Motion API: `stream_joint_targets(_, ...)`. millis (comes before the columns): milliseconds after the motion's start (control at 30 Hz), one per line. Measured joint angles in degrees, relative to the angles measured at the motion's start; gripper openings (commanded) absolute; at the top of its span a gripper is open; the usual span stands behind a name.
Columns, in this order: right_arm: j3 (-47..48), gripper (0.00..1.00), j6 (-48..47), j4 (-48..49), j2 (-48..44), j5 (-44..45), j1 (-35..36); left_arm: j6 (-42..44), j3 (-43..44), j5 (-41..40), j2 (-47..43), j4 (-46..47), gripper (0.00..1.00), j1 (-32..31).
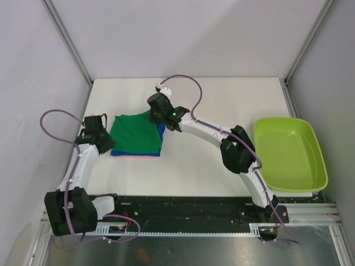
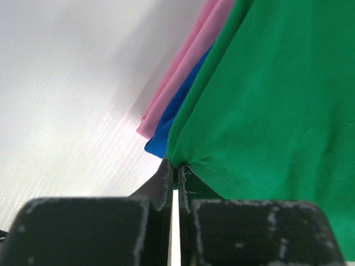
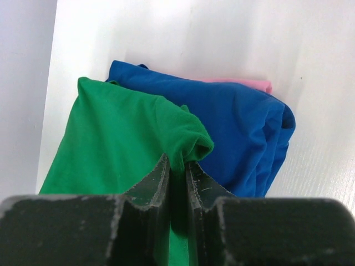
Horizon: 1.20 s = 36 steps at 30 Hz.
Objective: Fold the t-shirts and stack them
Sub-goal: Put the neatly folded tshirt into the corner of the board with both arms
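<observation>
The dark green t-shirt lies folded on top of the royal blue t-shirt, and the edge of a pink cloth under the blue one shows along the near side. My left gripper is shut on the green shirt's left corner. My right gripper is shut on the green shirt's far right corner, above the blue shirt. In the left wrist view the blue cloth and the pink edge stick out under the green one.
A lime-green plastic tub stands at the right of the white table. Grey walls close in the left, right and back sides. A black rail runs along the near edge.
</observation>
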Motion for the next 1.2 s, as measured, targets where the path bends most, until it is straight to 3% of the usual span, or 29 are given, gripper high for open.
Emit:
stream_joint_targets(533, -2.5, 0.0, 0.9, 0.4, 0.1, 1.5, -1.4, -0.3, -0.1, -0.3, 1.0, 0.5, 0.0, 2.4)
stream_joint_targets(600, -2.5, 0.08, 1.0, 0.4, 0.1, 1.4, -1.4, -0.3, -0.1, -0.3, 1.0, 0.6, 0.0, 2.8)
stream_joint_targets(633, -2.5, 0.17, 1.0, 0.4, 0.1, 1.4, -1.4, -0.3, -0.1, -0.3, 1.0, 0.7, 0.03, 2.9)
stream_joint_targets(667, -2.5, 0.27, 1.1, 0.4, 0.1, 1.2, -1.4, -0.3, -0.1, -0.3, 1.1, 0.8, 0.12, 3.0)
stream_joint_targets(700, -2.5, 0.37, 1.2, 0.3, 0.1, 1.1, -1.5, -0.2, -0.1, -0.3, 1.2, 0.9, 0.27, 3.1)
stream_joint_targets(767, -2.5, 0.51, 1.7, 0.3, 0.1, 1.0, -1.6, 0.0, -0.1, -0.4, 1.3, 0.9, 0.47, 3.1)
stream_joint_targets(833, -2.5, 0.57, 1.6, 0.1, 0.1, 1.0, -2.0, -0.3, -0.1, -1.0, 1.2, 0.9, 0.6, 3.5)
stream_joint_targets(900, -2.4, 0.58, 1.3, -0.7, 0.1, 1.0, -2.8, -0.2, -0.1, -1.5, 0.9, 0.9, 0.64, 3.8)
stream_joint_targets(1067, -1.1, 0.57, 1.0, -5.1, -0.1, 1.3, -5.0, 0.0, 0.4, -2.3, -1.8, 0.7, 0.51, 4.0)
stream_joint_targets(1200, -0.7, 0.51, 0.2, -7.6, -1.3, 2.2, -6.2, 0.0, 3.5, -2.2, -4.1, 0.4, 0.3, 3.1)
